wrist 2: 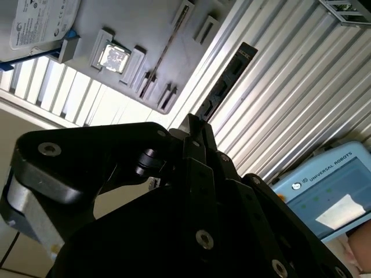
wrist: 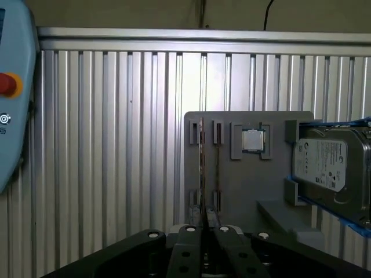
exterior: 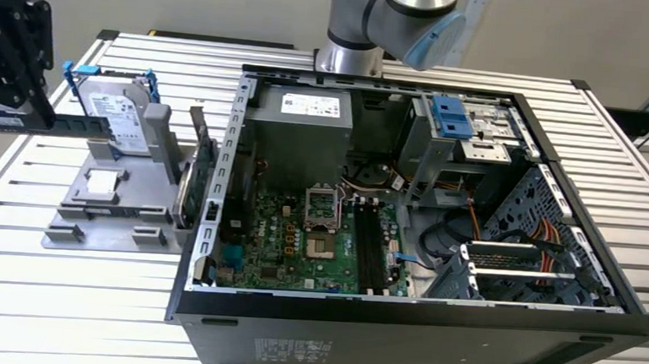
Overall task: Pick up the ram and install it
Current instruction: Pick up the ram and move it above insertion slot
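Note:
The ram (exterior: 80, 123) is a slim bluish-green stick held level in the air at the exterior view's left, above the grey holder tray (exterior: 97, 210). My black gripper (exterior: 37, 118) is shut on it, well away from the open computer case (exterior: 411, 238). In the second wrist view the ram (wrist 2: 223, 87) juts out dark from between the fingertips of the gripper (wrist 2: 194, 124). In the first wrist view the ram (wrist: 202, 168) appears edge-on as a thin line rising from the gripper (wrist: 204, 229). The motherboard's long black memory slots (exterior: 371, 244) lie inside the case.
The holder tray carries a silver hard drive with blue bracket (exterior: 120, 114), a small chip (wrist: 253, 140) and an upright green expansion card (exterior: 196, 174). The arm's base (exterior: 368, 24) stands behind the case. A teach pendant (wrist: 11, 87) lies on the slatted table (exterior: 69, 302).

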### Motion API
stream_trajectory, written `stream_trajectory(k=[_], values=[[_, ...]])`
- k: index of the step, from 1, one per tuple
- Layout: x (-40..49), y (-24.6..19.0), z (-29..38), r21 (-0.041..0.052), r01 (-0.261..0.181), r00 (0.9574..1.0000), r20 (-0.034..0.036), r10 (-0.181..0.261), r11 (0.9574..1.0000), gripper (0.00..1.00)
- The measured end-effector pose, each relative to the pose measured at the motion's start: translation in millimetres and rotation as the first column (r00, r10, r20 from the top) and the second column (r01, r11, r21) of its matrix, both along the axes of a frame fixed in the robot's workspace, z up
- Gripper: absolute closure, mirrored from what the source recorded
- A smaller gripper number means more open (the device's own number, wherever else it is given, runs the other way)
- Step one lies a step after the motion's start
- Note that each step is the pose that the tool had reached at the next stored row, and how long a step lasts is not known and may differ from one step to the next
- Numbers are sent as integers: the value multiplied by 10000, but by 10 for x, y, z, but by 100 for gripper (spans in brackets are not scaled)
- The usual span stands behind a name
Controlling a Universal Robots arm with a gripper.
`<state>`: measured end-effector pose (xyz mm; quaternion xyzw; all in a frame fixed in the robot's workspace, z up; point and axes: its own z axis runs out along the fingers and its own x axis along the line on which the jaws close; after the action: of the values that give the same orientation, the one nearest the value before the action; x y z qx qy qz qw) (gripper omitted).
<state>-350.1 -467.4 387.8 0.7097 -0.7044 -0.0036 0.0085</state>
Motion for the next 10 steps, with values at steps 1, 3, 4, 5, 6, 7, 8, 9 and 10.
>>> stream_trajectory(k=[1,3,4,5,6,7,8,9,10], values=[[0,0,2,-1,0,10000,-1,0,10000,100],[0,0,4,-1,0,10000,0,0,10000,100],[2,0,4,-1,-1,10000,-1,1,10000,100],[8,0,6,-3,-2,10000,-3,2,10000,100],[17,0,5,-2,-2,10000,-2,2,10000,100],[29,0,4,-1,-1,10000,0,1,10000,100],[42,0,5,-2,-1,10000,-2,1,10000,100],[56,1,5,-2,-1,10000,-2,1,10000,100],[71,1,4,-1,0,10000,-1,0,10000,100]])
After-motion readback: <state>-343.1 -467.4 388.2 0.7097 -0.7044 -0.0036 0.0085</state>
